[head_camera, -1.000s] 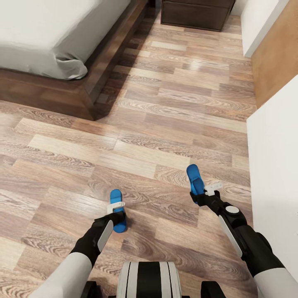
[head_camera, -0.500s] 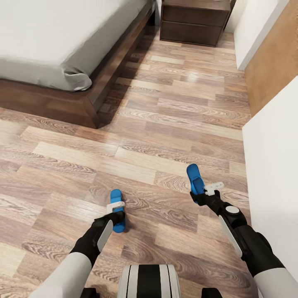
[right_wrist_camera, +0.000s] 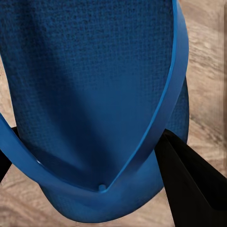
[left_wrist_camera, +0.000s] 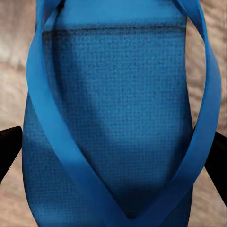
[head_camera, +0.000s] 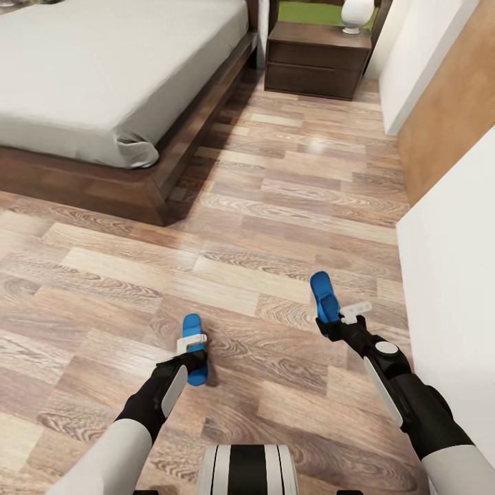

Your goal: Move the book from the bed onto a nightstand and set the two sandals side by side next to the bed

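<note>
Far left in the head view I see the bed (head_camera: 103,89), grey mattress on a dark frame, with no book showing on the part in frame.

Next, my left gripper (head_camera: 193,352) has its fingers closed on the left sandal (head_camera: 195,347), carried above the plank floor (head_camera: 275,206). In the left wrist view that sandal (left_wrist_camera: 118,118) sits between two dark fingertips (left_wrist_camera: 9,146), one at either edge of the sole, so I judge the hold to be across the sole's width near the toe post.

Further right, my right gripper (head_camera: 337,323) is clamped on the right sandal (head_camera: 323,295), which tilts upward and away from me. In the right wrist view a dark finger (right_wrist_camera: 189,184) presses against the sole's edge beside the strap of that sandal (right_wrist_camera: 94,94).

The two sandals are well apart, each in its own grip. The nightstand (head_camera: 317,58) stands at the far end beside the bed, a white rounded object (head_camera: 357,14) on top. A white wall (head_camera: 447,275) runs close along my right arm.

Handling judgement: the sandals look light and pliable with a textured, non-slip surface. Gripping the sole edges seems sound; the thin straps would flex and slip. They are not fragile, so setting them down low and flat beside the bed frame should suffice.
</note>
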Robot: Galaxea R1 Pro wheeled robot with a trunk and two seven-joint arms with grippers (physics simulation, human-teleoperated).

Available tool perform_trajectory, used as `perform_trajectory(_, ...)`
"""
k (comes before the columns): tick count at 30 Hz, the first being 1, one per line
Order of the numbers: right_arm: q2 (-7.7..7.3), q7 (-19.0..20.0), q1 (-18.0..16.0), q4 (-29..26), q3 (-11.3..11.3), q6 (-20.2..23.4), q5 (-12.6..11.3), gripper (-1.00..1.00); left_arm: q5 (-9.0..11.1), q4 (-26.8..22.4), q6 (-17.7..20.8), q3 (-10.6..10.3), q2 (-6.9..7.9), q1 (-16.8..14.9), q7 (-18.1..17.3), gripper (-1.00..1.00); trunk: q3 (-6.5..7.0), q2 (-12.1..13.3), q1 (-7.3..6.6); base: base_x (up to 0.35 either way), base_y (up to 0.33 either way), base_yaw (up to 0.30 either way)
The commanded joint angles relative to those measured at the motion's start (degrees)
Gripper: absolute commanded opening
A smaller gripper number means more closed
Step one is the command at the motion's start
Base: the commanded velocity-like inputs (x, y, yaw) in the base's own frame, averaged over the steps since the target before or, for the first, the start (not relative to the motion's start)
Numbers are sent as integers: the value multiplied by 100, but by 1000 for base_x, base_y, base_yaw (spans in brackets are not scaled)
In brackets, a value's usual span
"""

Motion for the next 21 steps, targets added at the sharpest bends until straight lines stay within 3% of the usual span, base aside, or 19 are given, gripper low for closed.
perform_trajectory(1, -5, -10, -2, -8, 7, 31, -46, -100, 60, -10, 27, 9, -4, 2, 22, -100, 19, 0, -3, 0, 0, 0)
perform_trajectory(21, -5, -5, -2, -70, -4, 38, -46, -100, 59, -11, 27, 8, -15, 4, 8, -100, 462, 27, -55, 0, 0, 0)
